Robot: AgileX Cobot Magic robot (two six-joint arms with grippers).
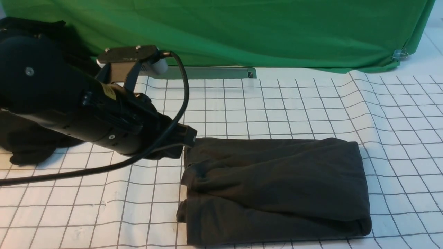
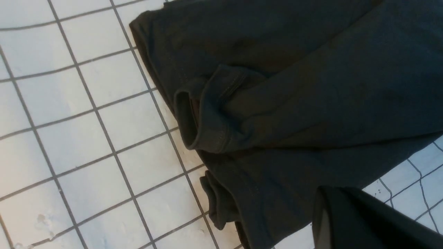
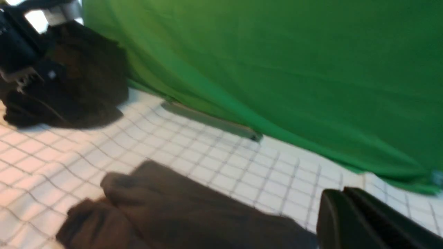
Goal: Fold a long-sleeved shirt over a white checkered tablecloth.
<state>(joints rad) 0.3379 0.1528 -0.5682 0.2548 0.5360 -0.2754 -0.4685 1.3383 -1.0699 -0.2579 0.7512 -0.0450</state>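
Observation:
The long-sleeved shirt (image 1: 273, 186) lies folded into a dark rectangle on the white checkered tablecloth (image 1: 277, 103), its logo hidden. My left gripper (image 1: 191, 138) hovers at the shirt's far left corner, fingers together with nothing between them. In the left wrist view the shirt (image 2: 294, 86) shows a rolled hem and stacked layers on the tablecloth (image 2: 86, 138), with the left gripper (image 2: 322, 207) just above its edge. My right gripper (image 3: 334, 200) is out of the front view. In the blurred right wrist view it is shut, raised beside the shirt (image 3: 180, 214) over the tablecloth (image 3: 207, 152).
A blacker heap of cloth (image 1: 31, 145) sits at the far left behind my left arm, the same heap (image 3: 69, 90) showing in the right wrist view. A green cloth (image 1: 242, 31) hangs across the back, with a metal bar (image 1: 207, 72) at its foot. A black cable (image 1: 69, 173) trails over the tablecloth.

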